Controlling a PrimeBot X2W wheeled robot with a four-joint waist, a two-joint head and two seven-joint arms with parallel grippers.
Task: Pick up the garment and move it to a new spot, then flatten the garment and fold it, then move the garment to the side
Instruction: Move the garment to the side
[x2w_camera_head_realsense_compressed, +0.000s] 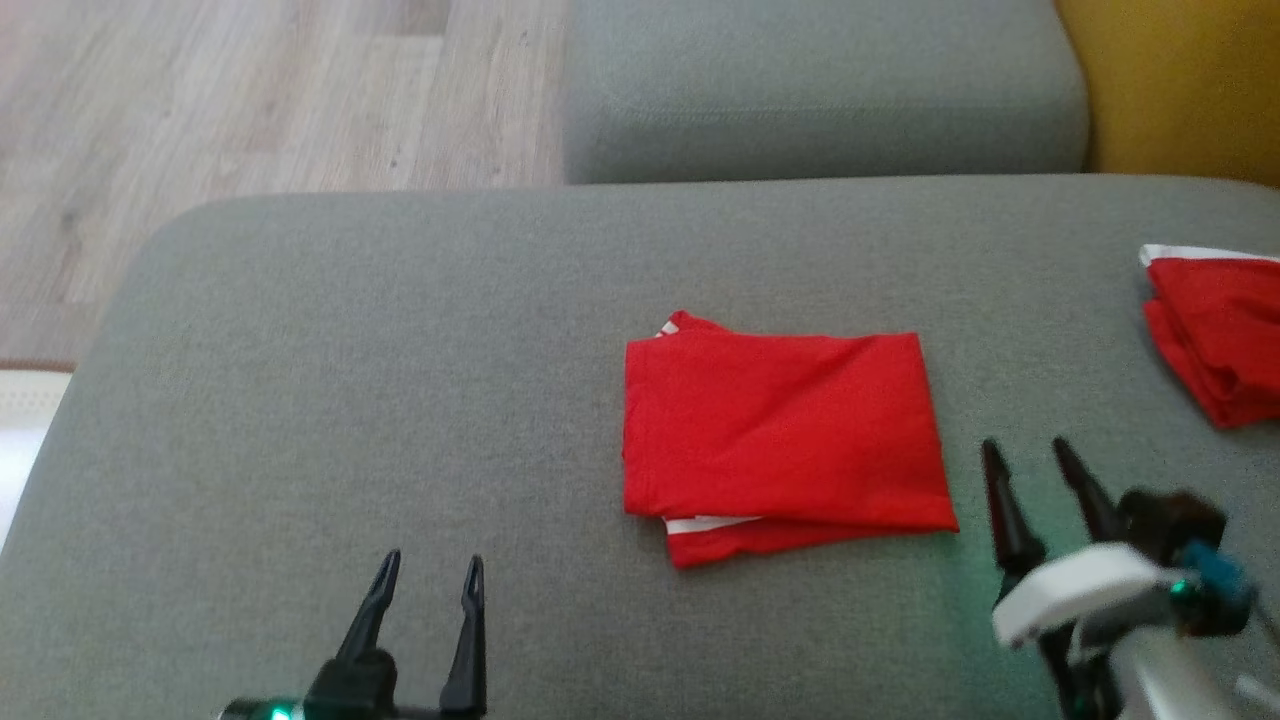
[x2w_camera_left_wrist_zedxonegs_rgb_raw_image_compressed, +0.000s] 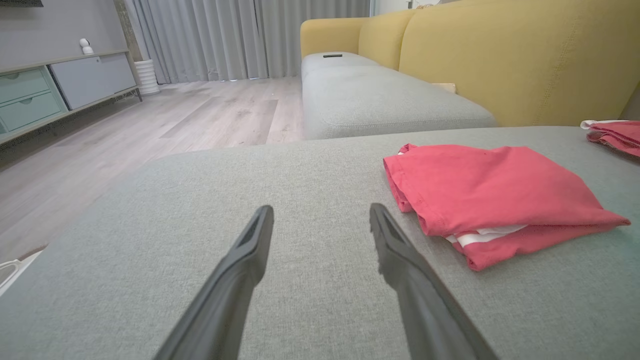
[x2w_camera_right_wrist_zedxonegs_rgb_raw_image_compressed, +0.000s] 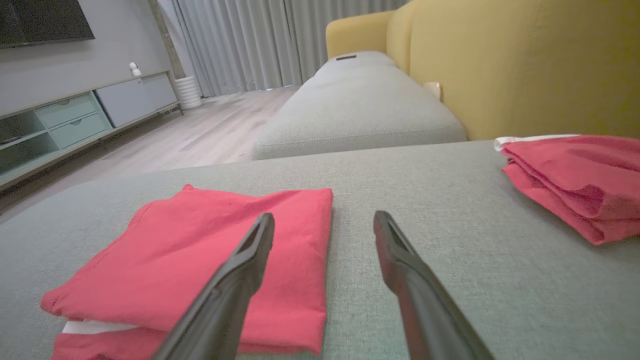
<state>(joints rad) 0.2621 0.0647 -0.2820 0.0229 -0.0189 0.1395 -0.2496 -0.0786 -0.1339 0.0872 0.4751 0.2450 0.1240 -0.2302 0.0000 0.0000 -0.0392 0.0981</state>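
Left of the wide-open right gripper (x2w_camera_head_realsense_compressed: 1025, 446) sits the folded garment (x2w_camera_head_realsense_compressed: 780, 430); left gripper (x2w_camera_head_realsense_compressed: 433, 558) spread too. Grabbing one layer could unfold it.

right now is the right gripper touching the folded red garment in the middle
Apart. The head view shows a strip of grey cushion between the open right gripper and the folded red garment.

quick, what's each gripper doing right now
left gripper: open, holding nothing
right gripper: open, holding nothing, beside the folded red garment
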